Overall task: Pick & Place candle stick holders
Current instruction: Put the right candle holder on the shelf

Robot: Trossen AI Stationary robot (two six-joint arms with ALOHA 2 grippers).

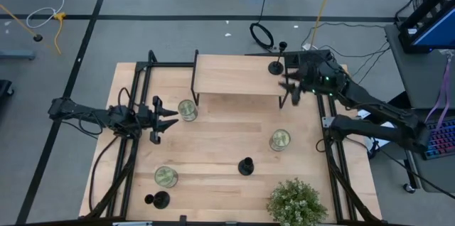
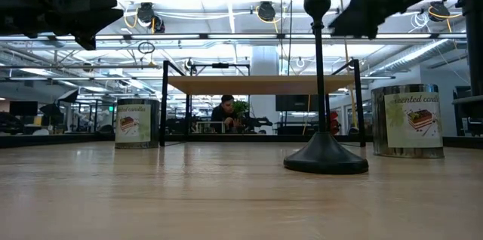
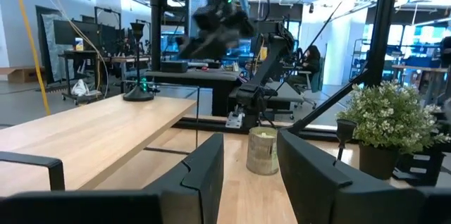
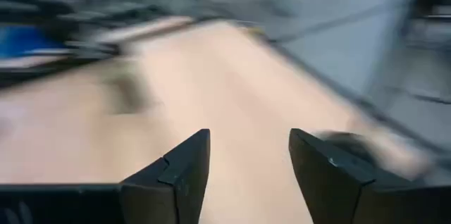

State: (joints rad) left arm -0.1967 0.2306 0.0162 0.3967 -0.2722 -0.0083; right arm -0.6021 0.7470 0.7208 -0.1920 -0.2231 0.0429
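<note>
From above, one candle stick holder (image 1: 275,67) stands upright on the raised shelf (image 1: 234,75) at the far right. The right gripper (image 1: 291,87) hangs just beside it with nothing in it. Two more holders stand on the tabletop (image 1: 213,141): one near the middle (image 1: 246,166), one at the near left (image 1: 158,199). The left gripper (image 1: 165,119) waits at the left, released and empty.

At table height, the middle holder (image 2: 323,81) stands with its stem vertical.

The left wrist camera shows jaws well apart, and the shelf holder (image 3: 139,69) far off.

The right wrist camera, blurred, shows jaws spread and empty, with a dark round base (image 4: 352,146) just beside one finger. In my judgement the right arm is nearer to the middle holder.
</note>
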